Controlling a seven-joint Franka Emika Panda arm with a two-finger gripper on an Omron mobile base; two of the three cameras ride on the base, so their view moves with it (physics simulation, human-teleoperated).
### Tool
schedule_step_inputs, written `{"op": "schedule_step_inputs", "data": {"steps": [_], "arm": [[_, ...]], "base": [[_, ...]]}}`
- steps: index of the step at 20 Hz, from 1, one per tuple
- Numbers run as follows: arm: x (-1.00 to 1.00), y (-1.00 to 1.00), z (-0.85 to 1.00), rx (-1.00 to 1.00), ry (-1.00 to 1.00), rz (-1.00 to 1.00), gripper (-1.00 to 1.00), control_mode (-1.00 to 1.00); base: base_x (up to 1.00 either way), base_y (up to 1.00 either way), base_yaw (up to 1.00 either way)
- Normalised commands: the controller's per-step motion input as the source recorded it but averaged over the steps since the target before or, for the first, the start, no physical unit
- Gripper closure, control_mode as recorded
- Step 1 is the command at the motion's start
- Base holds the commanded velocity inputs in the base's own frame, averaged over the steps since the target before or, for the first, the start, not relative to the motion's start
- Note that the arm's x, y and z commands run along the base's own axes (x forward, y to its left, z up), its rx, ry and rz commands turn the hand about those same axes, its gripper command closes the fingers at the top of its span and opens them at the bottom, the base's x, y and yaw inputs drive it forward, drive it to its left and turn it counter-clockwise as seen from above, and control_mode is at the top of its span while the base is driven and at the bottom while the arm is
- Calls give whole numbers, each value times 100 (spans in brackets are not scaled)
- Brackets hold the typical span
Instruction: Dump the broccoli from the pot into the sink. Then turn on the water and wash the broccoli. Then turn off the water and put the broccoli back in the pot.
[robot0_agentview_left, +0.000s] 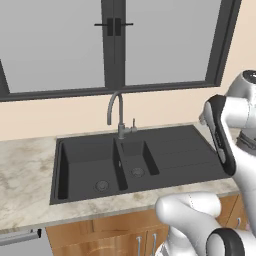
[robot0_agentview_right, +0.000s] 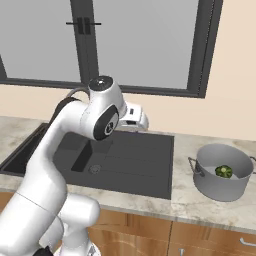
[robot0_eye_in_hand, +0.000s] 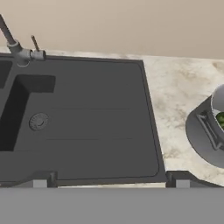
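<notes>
Nothing seems done yet, we judge: the broccoli (robot0_agentview_right: 223, 171) sits in the pot (robot0_agentview_right: 220, 187) on the counter (robot0_agentview_right: 200, 145), right of the sink (robot0_agentview_right: 145, 175). Our gripper (robot0_eye_in_hand: 111, 183) hangs open over the drainboard, holding nothing. Dumping, washing and returning all remain.

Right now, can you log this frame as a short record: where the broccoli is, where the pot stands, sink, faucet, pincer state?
broccoli: inside the pot, on its floor
pot: upright on the marble counter, right of the sink, apart from it
sink: both basins and drainboard bare, no water seen
faucet: behind the divider between the basins, nothing running
pincer: open, holding nothing, over the counter edge in front of the drainboard
task stage: broccoli not yet dumped
</notes>
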Motion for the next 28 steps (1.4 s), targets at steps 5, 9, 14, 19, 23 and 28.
{"op": "schedule_step_inputs", "data": {"steps": [5, 9, 14, 19, 23, 28], "arm": [[0, -100, 0, -1, 0, -13, -100, -100], [-5, -100, 0, 0, 0, -4, -100, -100], [-11, -88, -2, 0, 0, 0, -100, -100], [-1, -65, -10, 0, 0, 2, -100, -100], [0, -49, -23, 0, 1, 7, -100, -100], [0, -30, -32, 0, 3, 11, -100, -100]], "base": [[0, 0, 0], [0, 0, 0], [0, 0, 0], [0, 0, 0], [0, 0, 0], [0, 0, 0]]}}
